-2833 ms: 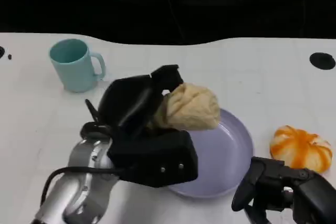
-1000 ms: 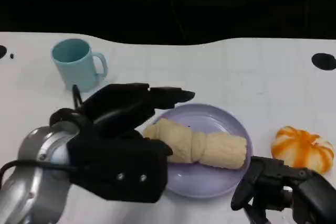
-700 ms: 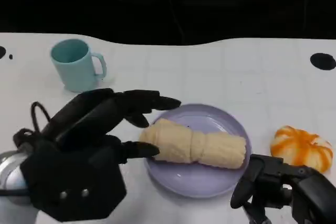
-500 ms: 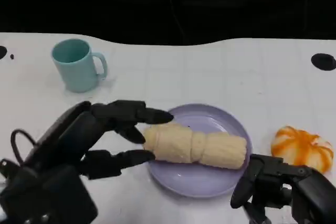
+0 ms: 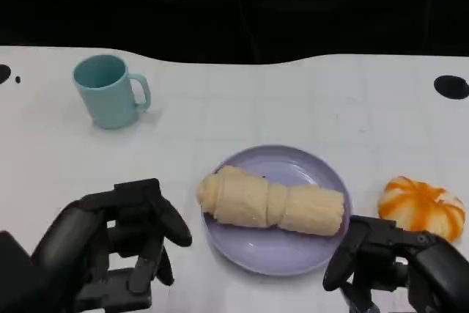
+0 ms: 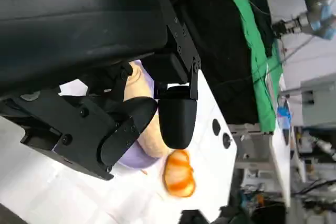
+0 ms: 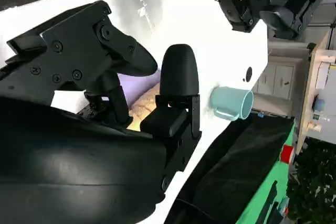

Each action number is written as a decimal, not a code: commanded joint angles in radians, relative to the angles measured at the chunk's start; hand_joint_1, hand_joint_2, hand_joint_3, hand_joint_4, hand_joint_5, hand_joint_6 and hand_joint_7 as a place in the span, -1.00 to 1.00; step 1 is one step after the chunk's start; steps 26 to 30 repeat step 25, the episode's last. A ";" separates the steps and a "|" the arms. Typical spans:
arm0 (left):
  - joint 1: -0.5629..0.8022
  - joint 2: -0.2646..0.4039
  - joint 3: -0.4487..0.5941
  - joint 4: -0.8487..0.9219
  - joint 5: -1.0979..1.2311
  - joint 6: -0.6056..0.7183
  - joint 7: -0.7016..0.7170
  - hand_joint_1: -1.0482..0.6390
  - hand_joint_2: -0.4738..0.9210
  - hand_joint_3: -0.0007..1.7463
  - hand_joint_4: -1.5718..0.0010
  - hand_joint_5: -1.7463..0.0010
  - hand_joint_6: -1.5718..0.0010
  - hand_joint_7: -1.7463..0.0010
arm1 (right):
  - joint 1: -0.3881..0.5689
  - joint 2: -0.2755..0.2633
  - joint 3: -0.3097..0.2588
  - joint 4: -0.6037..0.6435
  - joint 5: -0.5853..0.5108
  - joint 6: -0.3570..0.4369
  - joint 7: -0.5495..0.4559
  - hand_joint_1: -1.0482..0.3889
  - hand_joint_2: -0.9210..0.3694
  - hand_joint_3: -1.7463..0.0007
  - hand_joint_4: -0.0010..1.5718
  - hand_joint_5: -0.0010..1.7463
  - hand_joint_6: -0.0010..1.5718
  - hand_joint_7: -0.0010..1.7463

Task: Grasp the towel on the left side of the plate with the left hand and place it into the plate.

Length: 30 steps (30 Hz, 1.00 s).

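The rolled cream-yellow towel (image 5: pixel 271 199) is lying across the round lavender plate (image 5: pixel 293 254), its left end reaching over the plate's left rim. The plate is sitting on the white tabletop (image 5: pixel 293 100) near the middle of the near side.

The black left hand (image 5: pixel 121 243) is moving above the table at the near left, just left of the plate and apart from the towel. Its fingers (image 5: pixel 157 214) are curling loosely inward with nothing between them. In the left wrist view the same hand (image 6: pixel 152 119) is showing the fingers bent, with the towel (image 6: pixel 139 85) and the plate (image 6: pixel 137 158) beyond them.

The black right hand (image 5: pixel 388 262) is hovering at the near right, just beside the plate's right rim, fingers curled in and gripping nothing.

A light teal ceramic mug (image 5: pixel 106 91) is standing upright at the far left, well apart from the plate, handle pointing right. An orange-and-white pumpkin-shaped object (image 5: pixel 421 207) is lying to the right of the plate, just beyond the right hand.
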 commanded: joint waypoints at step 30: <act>-0.051 -0.015 0.042 -0.006 -0.199 0.269 0.120 0.16 0.37 0.56 -0.03 -1.00 0.08 -0.84 | 0.012 -0.015 -0.034 0.024 0.021 -0.054 0.019 0.31 -0.44 -0.23 -0.02 0.91 -0.10 0.51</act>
